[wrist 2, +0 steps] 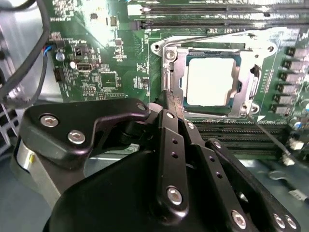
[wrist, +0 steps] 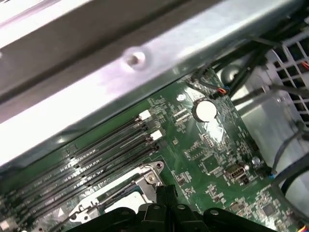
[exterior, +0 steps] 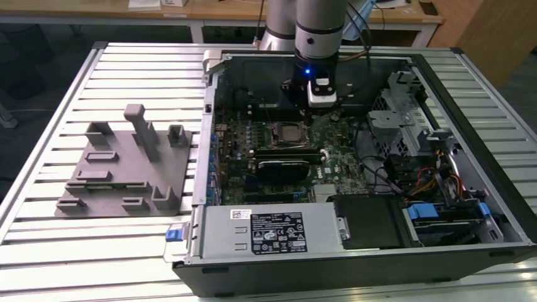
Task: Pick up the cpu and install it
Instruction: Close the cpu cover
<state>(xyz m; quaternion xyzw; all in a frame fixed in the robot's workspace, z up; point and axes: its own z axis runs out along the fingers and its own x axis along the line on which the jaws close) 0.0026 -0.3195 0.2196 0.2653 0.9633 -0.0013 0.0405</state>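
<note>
The cpu (wrist 2: pixel 212 79) lies flat inside the square metal-framed socket (wrist 2: pixel 169 55) on the green motherboard, silver top up, with the frame's bars along its edges. In the exterior view the cpu (exterior: pixel 290 132) sits mid-board inside the open computer case. My gripper (wrist 2: pixel 169 96) hangs just above the board beside the socket's edge, its black fingers pressed together with nothing between them. The exterior view puts the gripper (exterior: pixel 322 106) a little behind and to the right of the socket. In the first wrist view the fingertips (wrist: pixel 164 191) stand over the socket's corner.
A grey plastic fixture with upright blocks (exterior: pixel 126 163) rests on the slatted table at the exterior view's left. Memory slots (wrist: pixel 96 154), a coin battery (wrist: pixel 205 110) and the case wall (wrist: pixel 145 58) surround the socket. Power supply (exterior: pixel 268 229) and cables (exterior: pixel 394 176) crowd the case.
</note>
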